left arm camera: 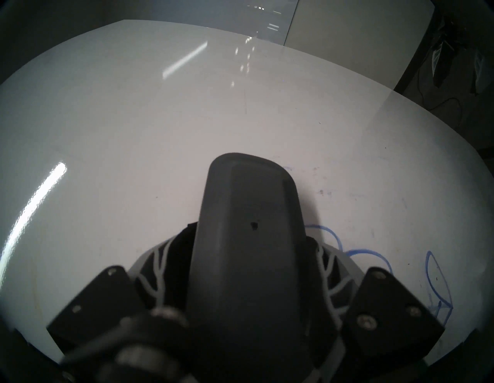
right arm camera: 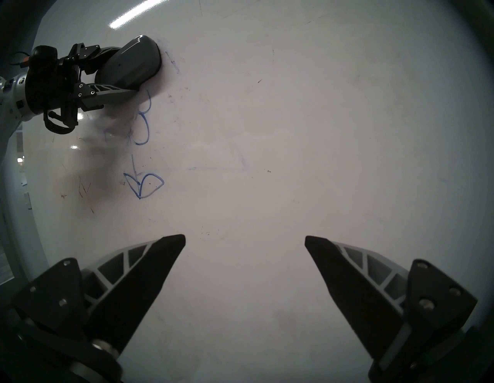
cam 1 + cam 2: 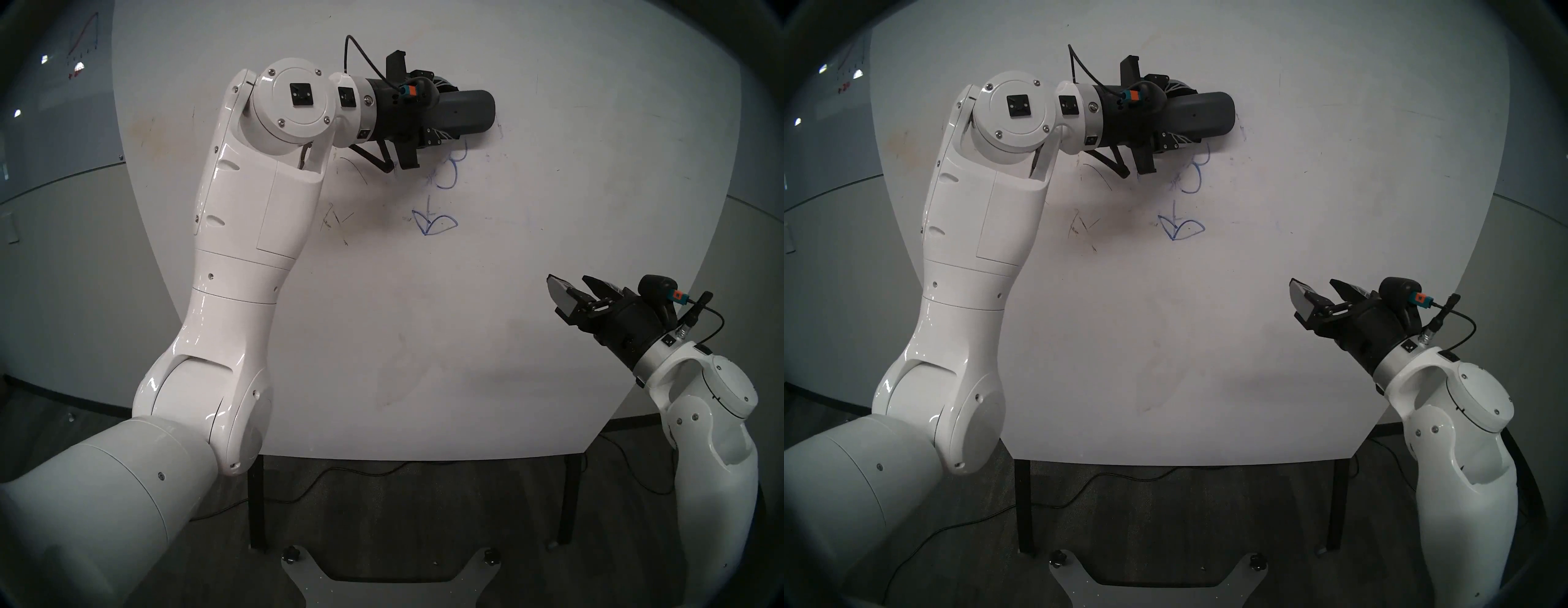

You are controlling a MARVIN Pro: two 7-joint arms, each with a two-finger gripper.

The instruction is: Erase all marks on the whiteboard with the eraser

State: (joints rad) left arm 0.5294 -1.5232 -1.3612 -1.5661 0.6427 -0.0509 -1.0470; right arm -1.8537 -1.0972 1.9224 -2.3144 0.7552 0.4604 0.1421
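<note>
The whiteboard (image 3: 424,318) (image 3: 1144,318) fills most of each view. My left gripper (image 3: 449,111) (image 3: 1185,114) is shut on the dark grey eraser (image 3: 475,112) (image 3: 1208,115) (image 1: 248,214) (image 2: 133,64), whose far end rests on the upper middle of the board. Just below it are the blue marks: petal loops (image 3: 456,170) (image 3: 1193,180) (image 1: 369,254) (image 2: 143,128), a faint stem and two leaves (image 3: 435,223) (image 3: 1180,229) (image 2: 143,184). My right gripper (image 3: 570,282) (image 3: 1316,285) (image 2: 244,239) stands open and empty over the board's lower right.
Brown and black scratchy stains (image 3: 335,220) lie left of the leaves. Black legs (image 3: 254,501) (image 3: 570,496) and floor cables show under the board's near edge. A grey wall panel with a red graph (image 3: 82,46) is at far left.
</note>
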